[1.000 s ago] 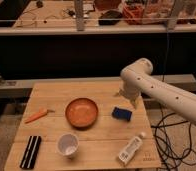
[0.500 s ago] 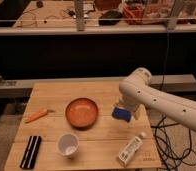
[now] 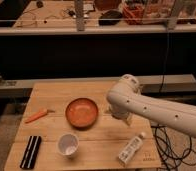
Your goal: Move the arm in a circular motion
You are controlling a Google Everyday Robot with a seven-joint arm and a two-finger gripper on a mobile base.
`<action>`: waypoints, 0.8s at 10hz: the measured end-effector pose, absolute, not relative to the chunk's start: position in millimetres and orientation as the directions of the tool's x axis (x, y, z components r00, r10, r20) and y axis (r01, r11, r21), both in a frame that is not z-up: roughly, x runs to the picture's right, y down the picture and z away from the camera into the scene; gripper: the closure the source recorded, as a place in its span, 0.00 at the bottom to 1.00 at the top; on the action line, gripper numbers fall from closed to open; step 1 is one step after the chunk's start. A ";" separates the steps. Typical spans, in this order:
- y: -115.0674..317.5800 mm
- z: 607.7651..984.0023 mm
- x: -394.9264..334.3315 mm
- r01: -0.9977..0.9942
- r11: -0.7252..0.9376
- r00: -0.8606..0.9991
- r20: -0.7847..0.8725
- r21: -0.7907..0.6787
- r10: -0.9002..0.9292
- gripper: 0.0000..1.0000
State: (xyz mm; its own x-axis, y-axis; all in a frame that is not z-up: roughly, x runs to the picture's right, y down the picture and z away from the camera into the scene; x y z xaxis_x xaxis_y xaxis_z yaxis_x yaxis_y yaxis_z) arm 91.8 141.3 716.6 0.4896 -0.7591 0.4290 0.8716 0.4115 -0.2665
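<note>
One arm [image 3: 156,107] — jaws [image 3: 122,118] beside orange bowl [image 3: 82,112], bottle [image 3: 131,148].

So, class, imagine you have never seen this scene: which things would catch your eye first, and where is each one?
The big cream-white arm reaches in from the right over the wooden table, its elbow bulging above the right half; the gripper points down behind it, near the table's right side. Next comes the orange bowl at the table's centre. A white cup stands in front of it, nearer the camera.
</note>
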 end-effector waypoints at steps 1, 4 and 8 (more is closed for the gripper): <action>135.7 716.9 72.4 0.898 0.380 0.441 0.444 -0.224 -0.780 0.20; 114.0 728.7 47.2 0.930 0.338 0.365 0.464 -0.145 -0.807 0.20; 72.6 758.2 51.0 0.929 0.355 0.360 0.463 -0.102 -0.810 0.20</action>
